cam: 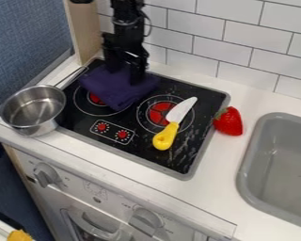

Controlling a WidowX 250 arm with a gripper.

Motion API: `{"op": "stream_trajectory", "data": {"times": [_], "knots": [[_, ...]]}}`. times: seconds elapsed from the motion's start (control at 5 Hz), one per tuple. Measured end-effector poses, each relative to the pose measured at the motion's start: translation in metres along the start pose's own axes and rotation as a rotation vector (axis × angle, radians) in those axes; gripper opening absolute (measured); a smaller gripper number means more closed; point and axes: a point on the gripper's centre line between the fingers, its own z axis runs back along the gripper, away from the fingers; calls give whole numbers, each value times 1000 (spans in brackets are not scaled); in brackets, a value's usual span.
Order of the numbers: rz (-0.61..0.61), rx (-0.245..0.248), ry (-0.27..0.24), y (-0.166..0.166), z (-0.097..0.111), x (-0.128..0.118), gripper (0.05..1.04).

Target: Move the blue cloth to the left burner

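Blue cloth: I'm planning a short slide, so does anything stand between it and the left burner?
Nothing visible does: the blue cloth overlaps part of the left burner. The pot is to the burner's left, the knife to its right, both off that path.

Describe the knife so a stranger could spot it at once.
Find the black stovetop left of the grey sink. The knife lies partly over its burner nearer the sink. Its yellow handle sets it apart from the dark blue cloth and red strawberry.
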Motion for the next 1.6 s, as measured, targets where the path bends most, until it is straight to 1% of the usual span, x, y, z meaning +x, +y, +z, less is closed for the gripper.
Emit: {"op": "stream_trajectory", "data": {"times": [0.2, 0.4, 0.6, 1.0, 1.2, 1.4, 1.6], "knots": [[68, 12, -21, 19, 0, 3, 1001], [106, 6, 5, 34, -5, 1, 1001], [169, -11, 10, 48, -6, -9, 1001], [182, -11, 9, 50, -4, -7, 1001], [184, 6, 11, 49, -1, -4, 1001], [199, 20, -3, 50, 10, 5, 1000], [214, 33, -35, 56, 38, 19, 1001]]}}
